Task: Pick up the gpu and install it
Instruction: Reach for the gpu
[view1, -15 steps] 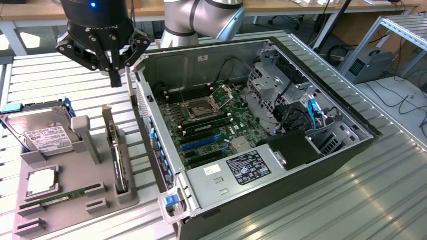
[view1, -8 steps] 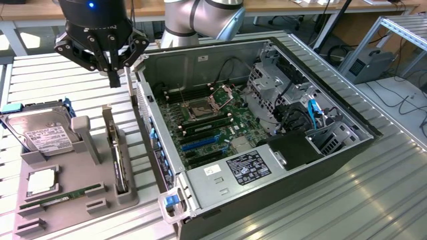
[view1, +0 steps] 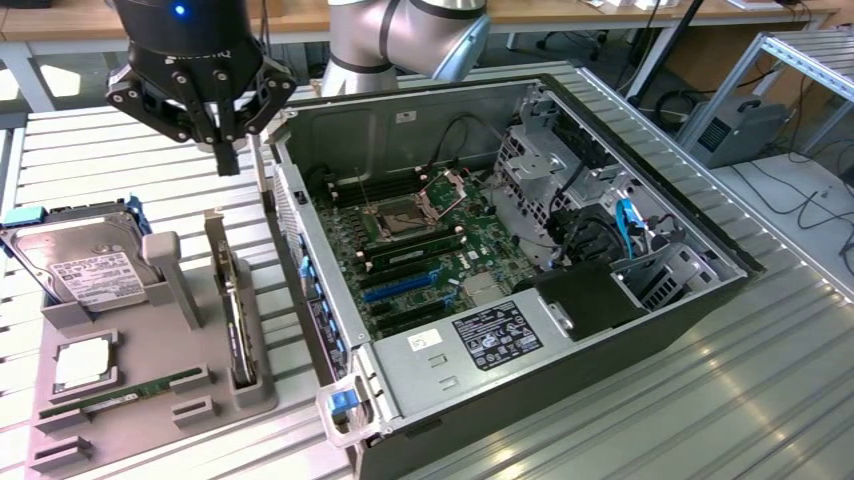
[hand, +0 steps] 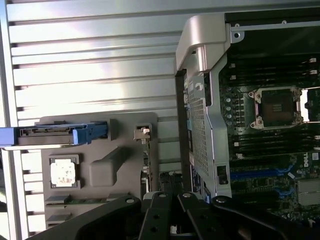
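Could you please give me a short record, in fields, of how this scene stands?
gpu: thin flat card with silver end bracket, standing on edge in the grey holder tray
gripper: black gripper, shut, empty, raised clear of the gpu
also in tray: silver hard drive with white label; narrow green RAM stick
case: open grey computer case, motherboard exposed

Closed end effector (hand: 172, 202) hangs between holder (hand: 100, 172) and case (hand: 200, 105).
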